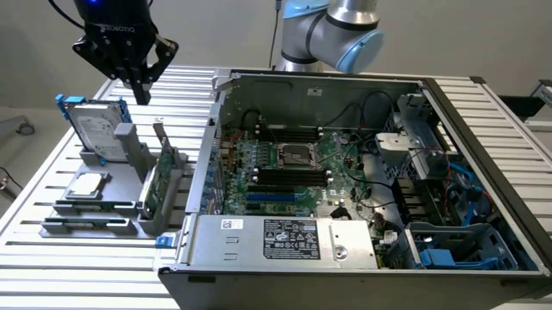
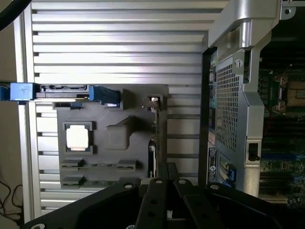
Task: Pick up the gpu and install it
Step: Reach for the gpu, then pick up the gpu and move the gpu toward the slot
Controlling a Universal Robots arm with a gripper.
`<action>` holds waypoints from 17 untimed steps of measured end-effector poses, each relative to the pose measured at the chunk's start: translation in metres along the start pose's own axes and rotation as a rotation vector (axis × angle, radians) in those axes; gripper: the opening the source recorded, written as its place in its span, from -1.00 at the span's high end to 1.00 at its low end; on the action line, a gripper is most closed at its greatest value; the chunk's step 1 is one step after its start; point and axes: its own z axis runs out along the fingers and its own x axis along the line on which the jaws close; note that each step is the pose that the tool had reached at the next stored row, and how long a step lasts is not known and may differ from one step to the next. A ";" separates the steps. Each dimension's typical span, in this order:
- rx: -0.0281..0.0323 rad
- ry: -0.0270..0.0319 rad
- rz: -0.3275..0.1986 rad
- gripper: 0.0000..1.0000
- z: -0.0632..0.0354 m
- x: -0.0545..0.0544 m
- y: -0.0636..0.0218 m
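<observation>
The gpu (image 1: 158,175) stands on edge in a slot of the grey holder (image 1: 103,206) on the slatted table, green board facing the exterior view's left, silver bracket at its far end. My gripper (image 1: 141,95) hangs well above the holder, fingers shut together and holding nothing. From the wrist, the gpu (image 2: 155,138) appears edge-on as a thin line, with my shut gripper (image 2: 166,168) just short of its near end. The open computer case (image 1: 362,168) lies at the exterior view's right, its motherboard (image 1: 293,168) exposed.
A silver hard drive with blue rails (image 1: 97,129) stands in the holder beside the gpu, and a square CPU chip (image 1: 86,185) lies flat in front of it. The case's perforated side wall (image 2: 224,105) rises next to the holder. A power supply (image 1: 285,240) fills the case's near end.
</observation>
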 end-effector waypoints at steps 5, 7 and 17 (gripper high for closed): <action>0.0122 0.0008 -0.012 0.79 0.0006 0.003 0.0000; 0.0122 0.0007 -0.012 0.79 0.0007 0.003 0.0000; 0.0122 0.0007 -0.012 0.79 0.0007 0.003 0.0000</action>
